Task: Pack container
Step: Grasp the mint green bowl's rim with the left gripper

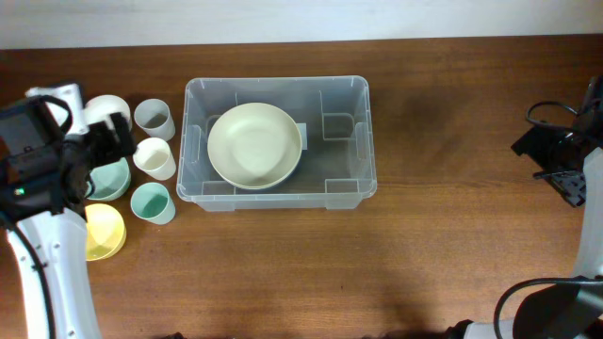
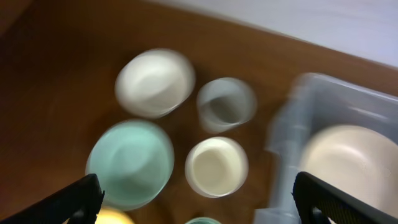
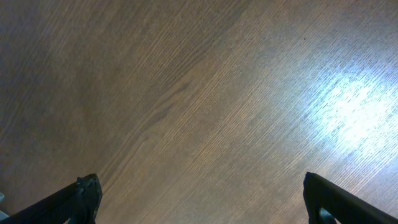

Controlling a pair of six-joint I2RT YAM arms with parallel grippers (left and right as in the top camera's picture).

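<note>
You had one cream bowl (image 1: 254, 145) packed in the container (image 1: 366, 141) (mid-table, far side), left gripper (image 2: 199, 196) spread empty over the cream cup (image 2: 216, 166) left of it, right gripper (image 3: 199, 196) spread idle at right; next you needed to descend and pinch that cup's rim.

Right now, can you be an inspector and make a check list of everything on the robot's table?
Surface: brown wooden table, with glare in the right wrist view.
Job's things: clear container upright, with a big cream bowl inside.
Clutter: to the left of the container are a white bowl, grey cup, cream cup, teal bowl, teal cup and yellow bowl, maybe waiting to be packed.
Grippers: left gripper open and empty above the cups; right gripper open over bare wood.
Cables: black cables by the right arm.
Surroundings: pale strip beyond the far edge.
</note>
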